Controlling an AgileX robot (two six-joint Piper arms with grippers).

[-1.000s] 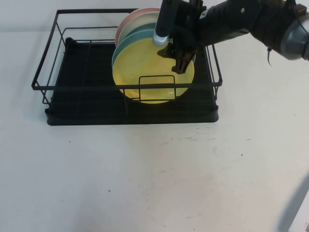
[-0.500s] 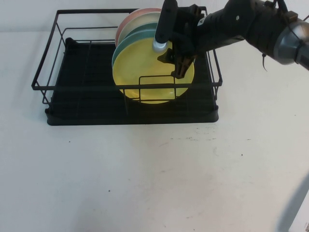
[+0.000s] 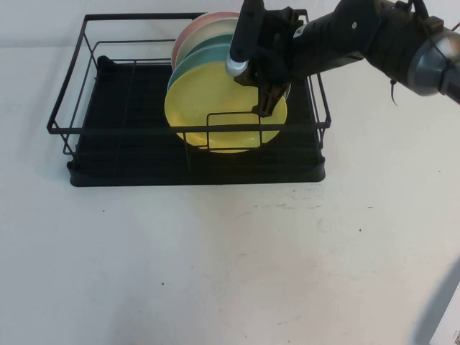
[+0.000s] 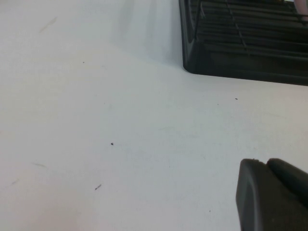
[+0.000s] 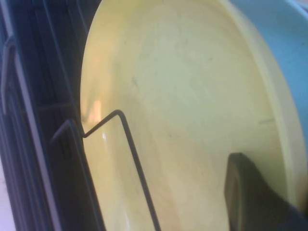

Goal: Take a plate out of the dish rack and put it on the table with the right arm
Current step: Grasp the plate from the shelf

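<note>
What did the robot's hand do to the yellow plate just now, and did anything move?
The right gripper closed its fingers on the top rim of the yellow plate, and the plate shifted a little toward the robot's left in the dish rack. The teal plate and the pale plates behind it stayed put. The plate is not yet lifted out. The left gripper sits low over the table.

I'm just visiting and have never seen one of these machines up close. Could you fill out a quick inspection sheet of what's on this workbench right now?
Surface: white table, small dark specks.
Job's things: yellow plate upright in the black dish rack, frontmost of the stack.
Clutter: teal plate and pink plate behind it.
Grippers: right gripper at the yellow plate's upper rim, one finger on its face; grip not confirmed. Left gripper low above bare table beside the rack.
Cables: a thin dark cable on the right arm.
Surroundings: nothing seen.
</note>
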